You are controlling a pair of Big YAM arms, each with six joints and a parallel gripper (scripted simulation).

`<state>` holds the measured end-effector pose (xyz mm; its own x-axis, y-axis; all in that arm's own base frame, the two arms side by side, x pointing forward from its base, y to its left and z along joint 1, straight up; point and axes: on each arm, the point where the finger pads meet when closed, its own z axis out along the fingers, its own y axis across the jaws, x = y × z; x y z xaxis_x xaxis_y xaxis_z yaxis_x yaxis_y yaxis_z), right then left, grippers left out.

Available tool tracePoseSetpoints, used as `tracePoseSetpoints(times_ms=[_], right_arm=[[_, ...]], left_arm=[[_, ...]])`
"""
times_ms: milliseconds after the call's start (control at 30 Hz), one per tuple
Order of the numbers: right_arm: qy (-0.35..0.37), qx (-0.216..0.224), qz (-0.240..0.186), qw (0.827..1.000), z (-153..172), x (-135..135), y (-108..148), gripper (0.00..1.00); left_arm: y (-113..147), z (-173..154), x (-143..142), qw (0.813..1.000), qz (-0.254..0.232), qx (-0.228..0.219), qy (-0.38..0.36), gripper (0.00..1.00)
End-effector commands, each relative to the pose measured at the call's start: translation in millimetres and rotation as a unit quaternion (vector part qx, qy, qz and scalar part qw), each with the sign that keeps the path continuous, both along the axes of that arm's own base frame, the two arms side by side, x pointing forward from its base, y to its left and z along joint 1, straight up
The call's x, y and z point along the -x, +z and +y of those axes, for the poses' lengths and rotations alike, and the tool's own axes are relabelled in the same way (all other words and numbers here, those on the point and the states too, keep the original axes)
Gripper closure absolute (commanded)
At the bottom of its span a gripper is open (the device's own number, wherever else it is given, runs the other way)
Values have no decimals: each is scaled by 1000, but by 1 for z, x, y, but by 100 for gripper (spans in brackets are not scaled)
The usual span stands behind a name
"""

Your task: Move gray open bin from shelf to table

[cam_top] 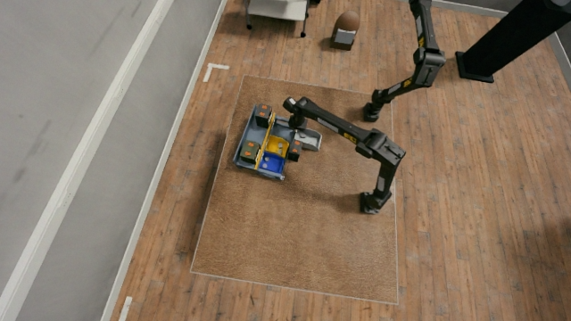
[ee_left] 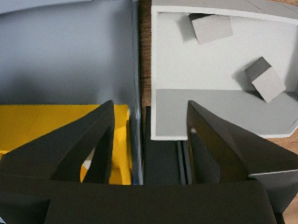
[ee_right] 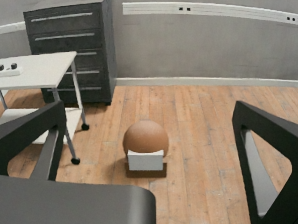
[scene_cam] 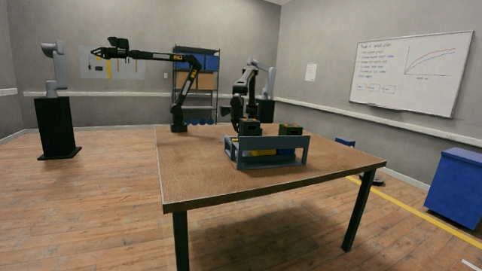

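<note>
The gray open bin (cam_top: 313, 139) (ee_left: 215, 65) stands upright on the table (cam_top: 303, 232) (scene_cam: 196, 169), just beside the blue-gray shelf (cam_top: 250, 133) (scene_cam: 271, 143). Two gray blocks (ee_left: 212, 28) (ee_left: 266, 80) lie in it. A yellow bin (cam_top: 277, 145) (ee_left: 30, 120) (scene_cam: 263, 152) and a blue bin (cam_top: 272, 162) (scene_cam: 285, 151) stand in the shelf. My left gripper (cam_top: 299, 128) (ee_left: 150, 110) is part open just above the gray bin's near wall, one finger over the bin, one over the yellow bin. My right gripper (scene_cam: 96, 51) (ee_right: 149, 109) is wide open and empty, high up and away from the table.
Dark green boxes (cam_top: 263, 113) (cam_top: 250, 151) (scene_cam: 249, 127) (scene_cam: 290, 129) sit on top of the shelf. A brown domed object (ee_right: 145, 140) (cam_top: 347, 22) and a white cart (ee_right: 35, 70) stand on the floor beyond the table.
</note>
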<state>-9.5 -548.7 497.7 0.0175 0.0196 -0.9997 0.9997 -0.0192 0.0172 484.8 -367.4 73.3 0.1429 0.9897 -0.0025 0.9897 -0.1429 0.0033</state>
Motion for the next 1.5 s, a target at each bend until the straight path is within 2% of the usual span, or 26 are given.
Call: tracePoseSetpoints(times_ms=[0, 67, 200, 267, 300, 433, 467, 633, 800, 933, 1033, 1200, 1300, 1333, 1467], right_arm=[[-3, 10, 9, 1000, 4, 4, 3, 0], [-3, 10, 9, 1000, 4, 4, 3, 0], [-3, 10, 9, 1000, 4, 4, 3, 0], [-3, 10, 9, 1000, 4, 4, 3, 0], [-3, 10, 9, 1000, 4, 4, 3, 0], [-3, 10, 9, 1000, 4, 4, 3, 0], [-3, 10, 9, 1000, 4, 4, 3, 0], [-3, 10, 9, 1000, 4, 4, 3, 0], [-3, 10, 9, 1000, 4, 4, 3, 0], [-3, 10, 9, 1000, 4, 4, 3, 0], [-3, 10, 9, 1000, 4, 4, 3, 0], [-3, 10, 9, 1000, 4, 4, 3, 0], [-3, 10, 9, 1000, 4, 4, 3, 0], [-3, 10, 9, 1000, 4, 4, 3, 0], [-3, 10, 9, 1000, 4, 4, 3, 0]], left_arm=[[37, -13, -11, 1000, -24, 17, -7, 57], [49, -13, -11, 999, -28, 20, -7, 57], [41, -12, -11, 1000, -19, 13, -7, 57], [50, -12, -11, 1000, -22, 15, -7, 57], [44, -8, -4, 1000, -14, 9, -7, 57], [45, -12, -10, 1000, -17, 11, -7, 57], [33, -4, 0, 1000, -2, 0, -7, 57], [58, -12, -10, 1000, -23, 16, -7, 57], [49, -10, -7, 1000, -15, 10, -7, 57], [57, -10, -8, 1000, -21, 14, -7, 57], [50, -10, -8, 1000, -16, 10, -7, 57], [60, -10, -8, 1000, -22, 14, -7, 57], [56, -10, -8, 1000, -20, 13, -7, 57], [55, -10, -9, 1000, -18, 12, -7, 100], [55, -9, -7, 1000, -18, 11, -7, 100]])
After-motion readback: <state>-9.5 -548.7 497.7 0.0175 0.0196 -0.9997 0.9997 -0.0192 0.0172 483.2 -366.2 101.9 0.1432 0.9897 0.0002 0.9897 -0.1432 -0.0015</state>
